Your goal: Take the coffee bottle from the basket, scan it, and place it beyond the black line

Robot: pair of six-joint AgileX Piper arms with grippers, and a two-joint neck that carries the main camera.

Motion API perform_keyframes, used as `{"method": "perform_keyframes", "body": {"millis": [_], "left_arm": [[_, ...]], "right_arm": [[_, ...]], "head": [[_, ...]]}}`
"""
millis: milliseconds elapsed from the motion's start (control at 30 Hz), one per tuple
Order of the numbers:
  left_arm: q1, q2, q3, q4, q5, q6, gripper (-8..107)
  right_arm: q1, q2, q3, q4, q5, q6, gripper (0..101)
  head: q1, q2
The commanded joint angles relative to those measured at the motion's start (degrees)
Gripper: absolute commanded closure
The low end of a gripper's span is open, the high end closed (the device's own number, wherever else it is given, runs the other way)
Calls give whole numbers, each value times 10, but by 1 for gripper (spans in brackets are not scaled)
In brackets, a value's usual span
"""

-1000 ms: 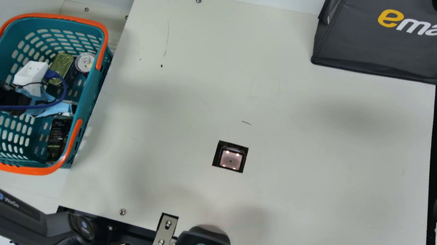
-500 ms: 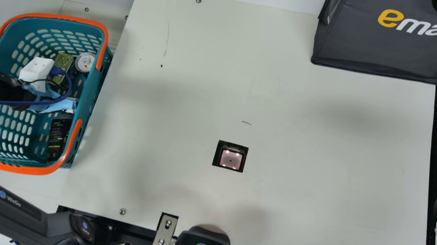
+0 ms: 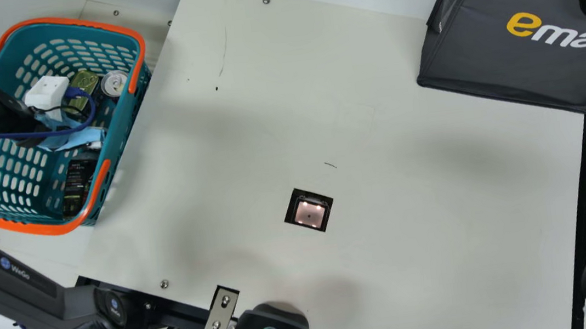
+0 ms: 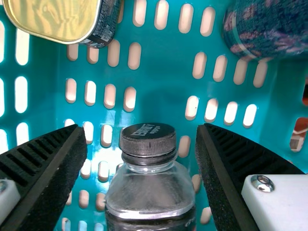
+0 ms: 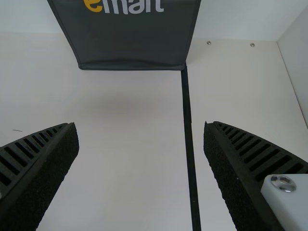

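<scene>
Basket: teal perforated plastic with orange handles (image 3: 46, 228). Taken as landmark for all places below.
Coffee bottle: clear, black screw cap (image 4: 150, 202). Inside basket, lying on its side, not lifted.
Left pincer, black ribbed fingers (image 4: 142, 132): open, spread on either side of bottle, no grip. Inside basket.
Left arm, jointed black (image 3: 1, 269): shifted slightly toward table side of basket over last second, mostly in first half; only a small adjustment since. Probably lining up on bottle.
Right pincer, black ribbed fingers (image 5: 140, 129): open, empty, well across from basket. Unchanged in main view.
Neighbours: gold-topped tin (image 4: 53, 14) and dark patterned can (image 4: 269, 29), both in basket, apart from bottle.
Scanner: small lit square window, black surround (image 3: 309, 213), in cream table (image 3: 420, 260), between basket and black tape line (image 3: 583, 192). Scan still to do.
Meaning for task: likely final alignment before grasp. Next, centre and close on bottle, lift clear of basket. Risk: off-centre squeeze, rolling bottle.
</scene>
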Motion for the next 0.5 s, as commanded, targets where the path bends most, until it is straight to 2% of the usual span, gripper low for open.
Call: {"method": "perform_keyframes", "body": {"millis": [0,467], "left_arm": [[-3,-1,2,4,-1,-19,9],[-12,-8,26,12,-13,-59,9]], "right_arm": [[0,0,0,0,0,0,10],[0,0,0,0,0,0,10]], "head": [[-16,1],[-16,1]]}}
